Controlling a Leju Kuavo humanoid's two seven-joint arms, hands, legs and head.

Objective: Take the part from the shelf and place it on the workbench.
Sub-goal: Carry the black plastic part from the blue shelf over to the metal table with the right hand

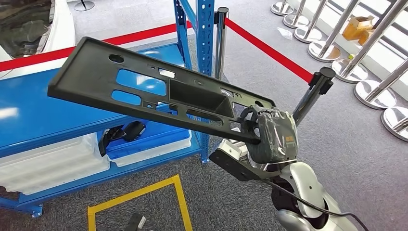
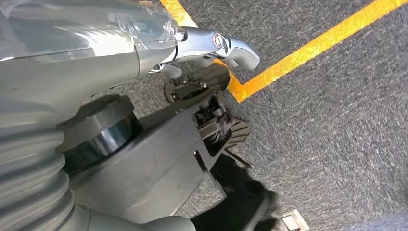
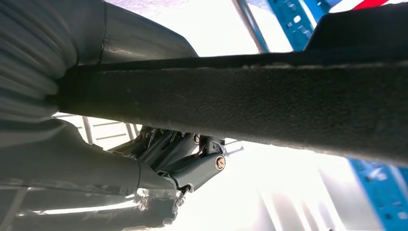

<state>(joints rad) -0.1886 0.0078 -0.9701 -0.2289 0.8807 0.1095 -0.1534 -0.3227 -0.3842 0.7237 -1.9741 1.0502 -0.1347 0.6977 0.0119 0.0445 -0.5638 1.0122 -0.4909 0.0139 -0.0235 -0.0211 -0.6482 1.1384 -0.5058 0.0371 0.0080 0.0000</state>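
The right hand (image 1: 269,134) holds the part (image 1: 144,86), a long black panel, by one end; the fingers (image 3: 192,168) are closed around its edge. The part is in the air, above and in front of the blue shelf (image 1: 43,115), tilted, and touching nothing else. So I judge that the taking is done and the carrying is the step in hand. The left hand (image 2: 207,48) hangs over the floor near a yellow line (image 2: 308,48); it is wide open. Next the robot probably must turn from the shelf to the workbench, keeping the long part away from the shelf post (image 1: 205,29).
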